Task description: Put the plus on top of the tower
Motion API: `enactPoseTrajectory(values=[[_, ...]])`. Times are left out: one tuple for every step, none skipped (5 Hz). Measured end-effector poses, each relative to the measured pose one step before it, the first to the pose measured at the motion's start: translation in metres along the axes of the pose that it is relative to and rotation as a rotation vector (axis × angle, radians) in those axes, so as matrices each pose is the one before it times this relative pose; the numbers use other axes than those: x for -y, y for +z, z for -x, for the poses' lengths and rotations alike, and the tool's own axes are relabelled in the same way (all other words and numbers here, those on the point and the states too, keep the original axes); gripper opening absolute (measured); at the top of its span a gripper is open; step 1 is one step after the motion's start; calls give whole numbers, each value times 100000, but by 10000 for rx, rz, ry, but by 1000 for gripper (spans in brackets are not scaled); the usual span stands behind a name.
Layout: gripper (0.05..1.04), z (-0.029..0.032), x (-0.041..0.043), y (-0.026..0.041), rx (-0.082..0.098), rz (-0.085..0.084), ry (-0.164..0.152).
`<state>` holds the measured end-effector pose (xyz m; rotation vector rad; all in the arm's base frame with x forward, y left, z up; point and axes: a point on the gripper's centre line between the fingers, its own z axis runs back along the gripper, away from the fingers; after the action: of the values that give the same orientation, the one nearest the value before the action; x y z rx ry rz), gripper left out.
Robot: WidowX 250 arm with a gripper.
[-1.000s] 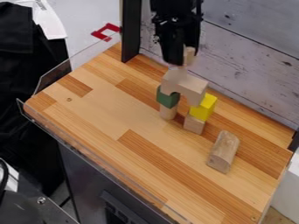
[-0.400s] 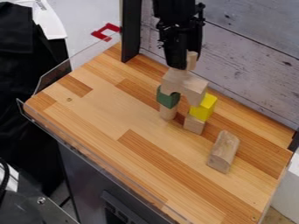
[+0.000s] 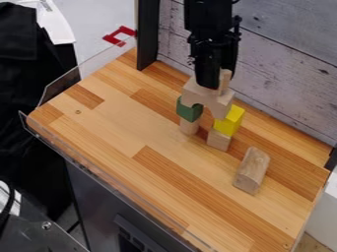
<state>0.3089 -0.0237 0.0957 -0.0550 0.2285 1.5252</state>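
Pale gray boards are making a wall behind the wood table, and they are showing thin lines and small dark knots. Light and dark brown strips are running side by side along the tabletop. A clear, shiny side wall is standing along its left edge, and a flat black post is rising by the boards.

Five blocks are making the tower. On its left side, a green block is sitting on a round, plain wood block. On its right side, a bright yellow block is sitting on a plain wood block with flat sides. Across both sides, a pale wood bridge with a curved gap underneath is resting on top.

Near the tower, a longer wood block is lying on the table, showing wavy wood lines and a rounded top.

Over the bridge, the black claw is hanging down and pinching the plus. Part of the pale wood plus is peeking out beside the claw, but I cannot tell if it is touching the bridge.

Since the earlier pictures, the claw and the plus are coming lower and moving right in the view. All the tower blocks are staying in the same spots.
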Motion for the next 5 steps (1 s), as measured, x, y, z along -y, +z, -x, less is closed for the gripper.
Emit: enactPoseTrajectory(values=[[464, 300, -182, -490, -20, -121, -21], [464, 6, -9, -211, -30, -42, 22], [464, 11, -43, -72, -15, -13, 25], [464, -396, -10, 55, -64, 19, 180], [464, -30, -27, 84, -98, 6, 21]])
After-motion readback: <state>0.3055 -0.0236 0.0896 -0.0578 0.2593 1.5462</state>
